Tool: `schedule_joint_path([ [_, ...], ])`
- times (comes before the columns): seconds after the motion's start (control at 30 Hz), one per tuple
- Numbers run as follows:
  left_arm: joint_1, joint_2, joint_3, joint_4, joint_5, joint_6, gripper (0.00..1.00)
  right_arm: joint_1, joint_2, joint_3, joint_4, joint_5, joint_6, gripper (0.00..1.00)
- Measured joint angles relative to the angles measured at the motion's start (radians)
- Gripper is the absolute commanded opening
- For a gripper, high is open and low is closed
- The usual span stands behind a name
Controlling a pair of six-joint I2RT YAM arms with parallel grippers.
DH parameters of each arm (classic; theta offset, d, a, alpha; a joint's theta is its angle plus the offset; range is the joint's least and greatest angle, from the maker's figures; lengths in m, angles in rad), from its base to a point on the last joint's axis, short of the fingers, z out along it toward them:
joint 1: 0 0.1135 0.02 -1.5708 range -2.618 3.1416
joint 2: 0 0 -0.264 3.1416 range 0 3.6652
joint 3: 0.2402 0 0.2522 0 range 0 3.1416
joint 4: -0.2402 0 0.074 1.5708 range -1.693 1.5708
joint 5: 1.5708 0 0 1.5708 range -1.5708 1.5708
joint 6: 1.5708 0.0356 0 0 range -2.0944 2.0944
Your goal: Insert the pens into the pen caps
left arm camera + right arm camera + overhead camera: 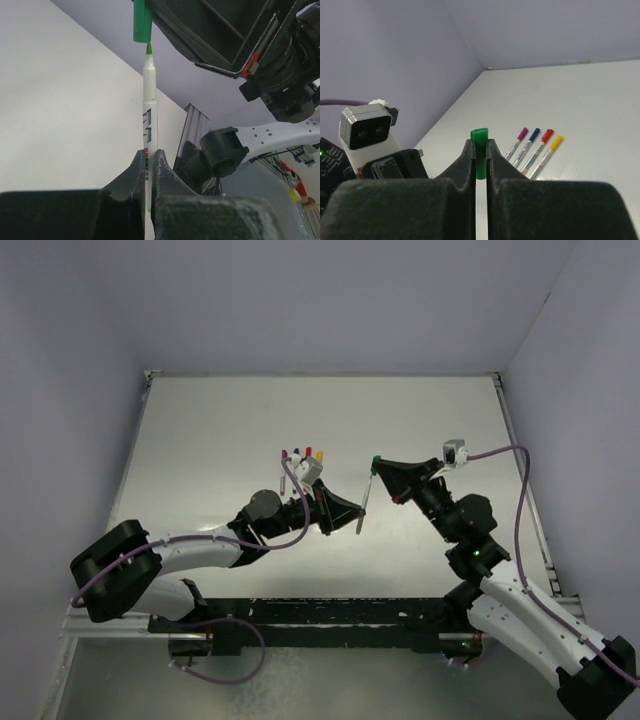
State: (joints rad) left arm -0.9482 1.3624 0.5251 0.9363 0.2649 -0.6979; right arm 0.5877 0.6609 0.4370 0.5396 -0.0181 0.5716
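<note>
My left gripper (pixel 149 159) is shut on the lower barrel of a pale pen (pixel 149 100), held upright with its green tip (pixel 148 48) just under the open mouth of the green cap (pixel 142 22). My right gripper (pixel 479 146) is shut on that green cap (pixel 479 134), mouth facing the pen. In the top view the pen (pixel 365 502) slants between the left gripper (pixel 353 516) and the right gripper (pixel 379 466), above the table's middle. Several pens with purple (pixel 517 142), blue (pixel 528 142), red (pixel 540 146) and yellow (pixel 548 152) caps on lie side by side on the table.
The capped pens (pixel 303 455) lie just behind the left gripper on the white table (pixel 200 440). Purple walls enclose the table at back and sides. The left wrist camera (pixel 308 468) and right wrist camera (pixel 455 453) stick up close to the meeting point.
</note>
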Motion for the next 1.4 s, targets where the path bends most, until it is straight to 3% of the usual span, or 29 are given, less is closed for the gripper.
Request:
schedule_joint_path([
  [1.4, -0.001, 0.008, -0.002, 0.018, -0.067, 0.003, 0.0, 0.0, 0.021, -0.021, 0.034, -0.057, 0.088, 0.0],
])
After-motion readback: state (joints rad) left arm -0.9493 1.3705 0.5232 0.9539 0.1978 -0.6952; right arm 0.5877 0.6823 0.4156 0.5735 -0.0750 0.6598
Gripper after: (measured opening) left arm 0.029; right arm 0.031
